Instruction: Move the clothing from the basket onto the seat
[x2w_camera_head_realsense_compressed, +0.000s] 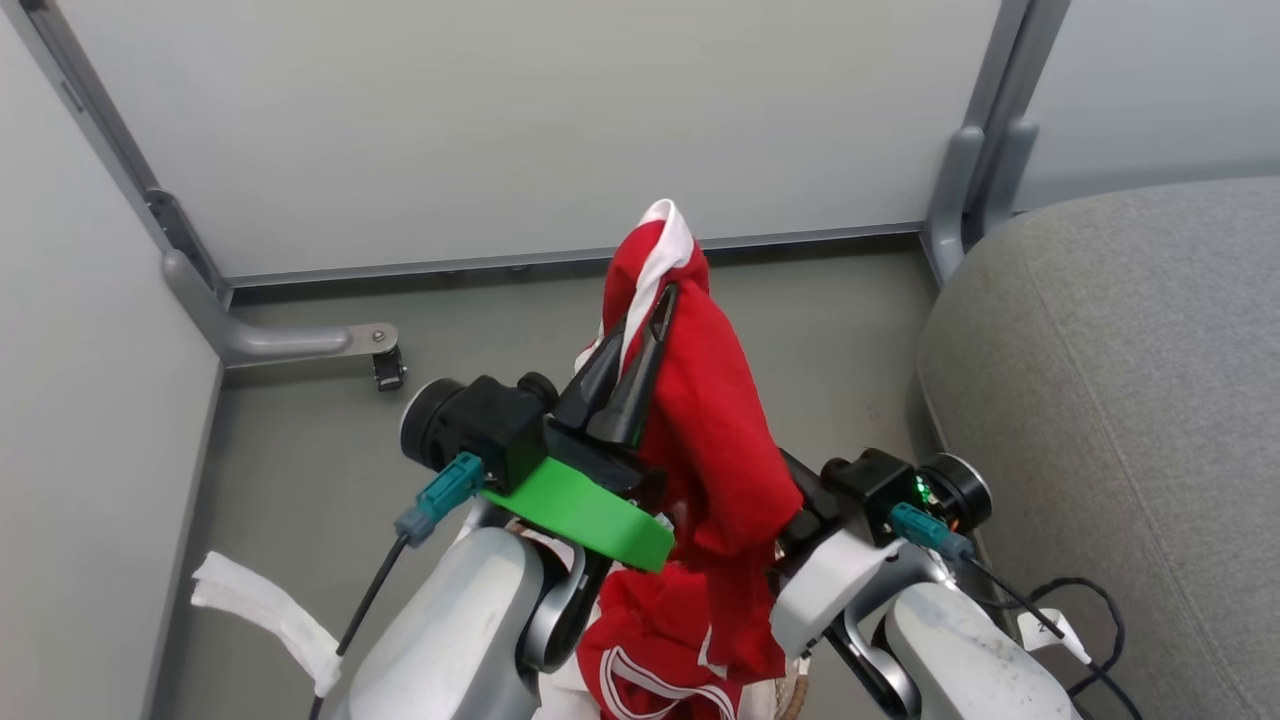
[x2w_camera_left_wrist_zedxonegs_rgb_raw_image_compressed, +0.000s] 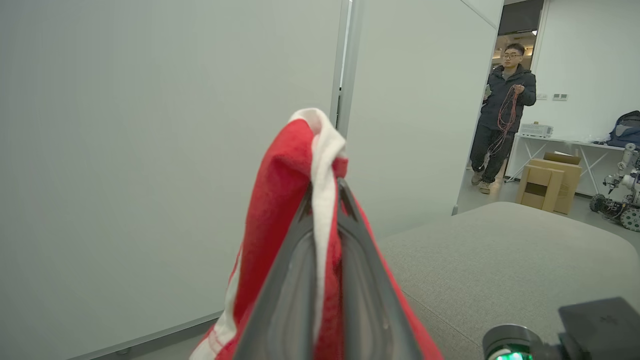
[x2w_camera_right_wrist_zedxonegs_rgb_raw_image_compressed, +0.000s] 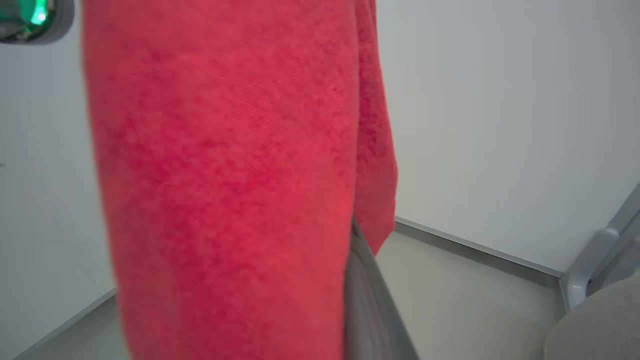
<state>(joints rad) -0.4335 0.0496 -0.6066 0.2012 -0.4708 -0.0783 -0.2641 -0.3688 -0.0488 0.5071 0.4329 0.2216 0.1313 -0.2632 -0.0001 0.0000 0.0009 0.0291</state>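
1. Before the robot, above the grey floor, the left tool stands raised, its two long dark fingers pressed together on a fold of the bright red soft garment with white trim
2. The left wrist view looks along that clamp: the garment's white band runs up between the fingers and flops over their tips, with red cloth draped down both sides
3. From the grip the red garment hangs down between the two pale forearms. Its lower end reaches a second heap of red fabric with white stripes at the bottom edge of the head view, just beside a sliver of brown woven basket rim
4. The right tool sits lower, on the right of the hanging cloth, which hides its fingers in the head view. In the right wrist view the cloth hangs right against it, and one grey finger shows at the cloth's edge. This tool is closed; whether fabric is caught in it I cannot tell
5. The large grey fabric-upholstered sofa lies to the robot's right, near the right arm; the garment hangs apart from it
6. White partition panels stand behind. Beyond the sofa in the left wrist view, a person stands holding red cables, near cardboard boxes
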